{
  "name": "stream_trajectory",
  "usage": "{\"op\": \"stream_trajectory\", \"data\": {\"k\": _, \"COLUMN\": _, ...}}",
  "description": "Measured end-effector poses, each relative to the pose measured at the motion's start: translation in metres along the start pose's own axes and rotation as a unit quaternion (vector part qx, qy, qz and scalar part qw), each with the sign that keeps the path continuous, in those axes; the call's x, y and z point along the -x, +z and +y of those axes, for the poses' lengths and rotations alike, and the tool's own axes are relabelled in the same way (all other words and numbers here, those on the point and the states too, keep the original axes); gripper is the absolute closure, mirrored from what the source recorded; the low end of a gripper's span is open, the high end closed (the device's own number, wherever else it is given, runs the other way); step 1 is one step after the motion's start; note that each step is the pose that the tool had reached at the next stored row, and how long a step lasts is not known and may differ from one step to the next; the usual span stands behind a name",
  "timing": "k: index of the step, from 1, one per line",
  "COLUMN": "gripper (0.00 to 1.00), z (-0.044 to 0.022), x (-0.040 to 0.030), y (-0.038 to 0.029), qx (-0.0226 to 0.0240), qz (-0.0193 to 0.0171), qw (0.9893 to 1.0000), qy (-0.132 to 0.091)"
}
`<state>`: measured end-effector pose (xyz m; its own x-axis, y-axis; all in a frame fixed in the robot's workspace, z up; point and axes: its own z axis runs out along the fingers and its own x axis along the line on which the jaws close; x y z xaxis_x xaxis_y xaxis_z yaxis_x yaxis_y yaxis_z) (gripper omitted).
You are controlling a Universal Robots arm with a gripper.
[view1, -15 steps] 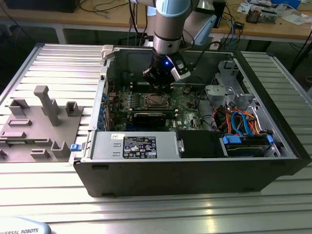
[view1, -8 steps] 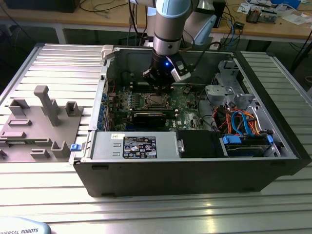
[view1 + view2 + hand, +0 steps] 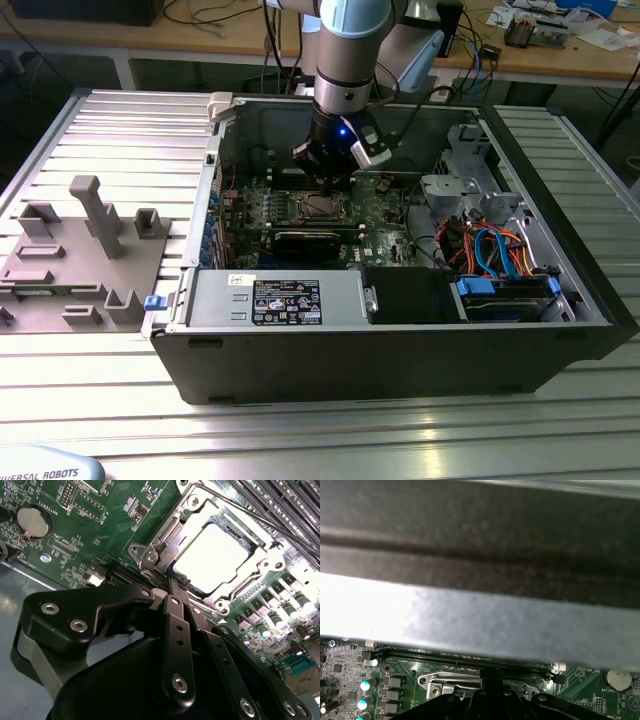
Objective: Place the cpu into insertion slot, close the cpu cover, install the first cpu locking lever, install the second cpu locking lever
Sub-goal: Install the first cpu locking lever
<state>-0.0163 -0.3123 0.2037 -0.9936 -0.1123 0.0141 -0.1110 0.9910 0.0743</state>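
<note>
The cpu (image 3: 212, 555) lies flat in the insertion slot (image 3: 322, 205) on the green board, its silvery top showing. The cpu cover (image 3: 169, 534) is down over it and frames it. A thin metal locking lever (image 3: 260, 527) runs along one side of the cover. My gripper (image 3: 178, 584) is shut, fingertips together at the cover's edge near a corner of the socket. They pinch nothing. In the exterior view the gripper (image 3: 328, 172) hangs just above the slot inside the open computer case. The first wrist view shows the gripper (image 3: 485, 687) against the socket frame (image 3: 445, 685).
Long black memory slots (image 3: 280, 500) run beside the socket, and a coin battery (image 3: 32, 521) sits on the board. A black card (image 3: 305, 240), the power supply (image 3: 275, 300) and a drive cage with cables (image 3: 500, 250) fill the case. A grey fixture plate (image 3: 80, 255) lies to the exterior view's left.
</note>
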Motion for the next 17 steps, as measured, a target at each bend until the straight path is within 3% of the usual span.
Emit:
{"op": "stream_trajectory", "data": {"k": 12, "gripper": 0.89, "z": -0.0014, "x": 0.0114, "y": 0.002, "qx": 0.0002, "qz": 0.0008, "qw": 1.0, "qy": 0.0}}
{"op": "stream_trajectory", "data": {"k": 17, "gripper": 0.89, "z": 0.0004, "x": 0.0118, "y": 0.0027, "qx": 0.0004, "qz": 0.0008, "qw": 1.0, "qy": 0.0}}
